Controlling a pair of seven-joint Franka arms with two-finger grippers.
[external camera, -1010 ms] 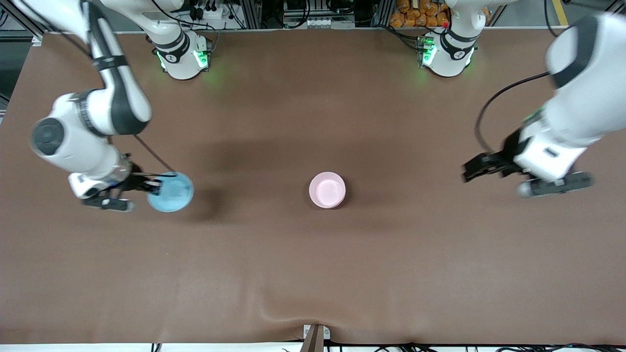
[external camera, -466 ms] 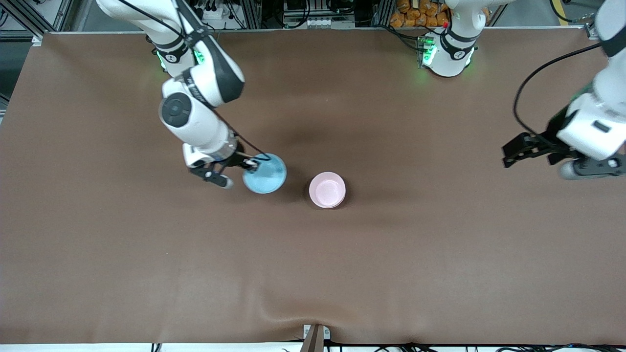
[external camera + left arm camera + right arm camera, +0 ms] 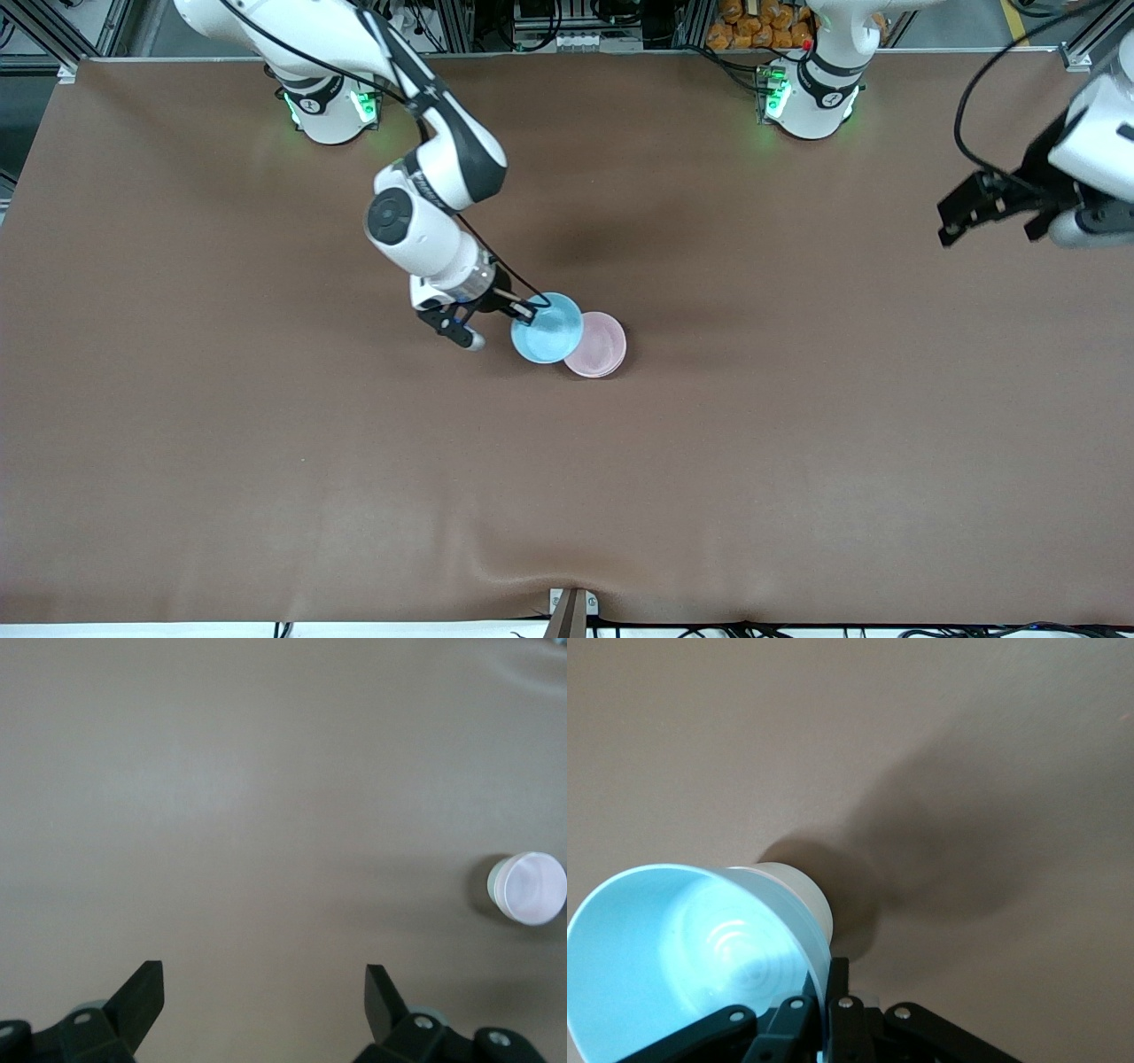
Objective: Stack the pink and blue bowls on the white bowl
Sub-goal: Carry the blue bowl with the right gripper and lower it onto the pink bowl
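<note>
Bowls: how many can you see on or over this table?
2 are plainly seen. The blue bowl hangs in the right gripper, partly over the pink bowl, which sits mid-table. A whitish side shows under the pink one, so a white bowl may be hidden beneath.

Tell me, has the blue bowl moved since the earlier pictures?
Yes. The blue bowl, held in the right gripper, has travelled from the right arm's end of the table toward the unmoved pink bowl and now partly overlaps it.

Brown cloth-covered table point(image 3: 797, 461), cluttered metal racks point(image 3: 576, 22) along its edge
</note>
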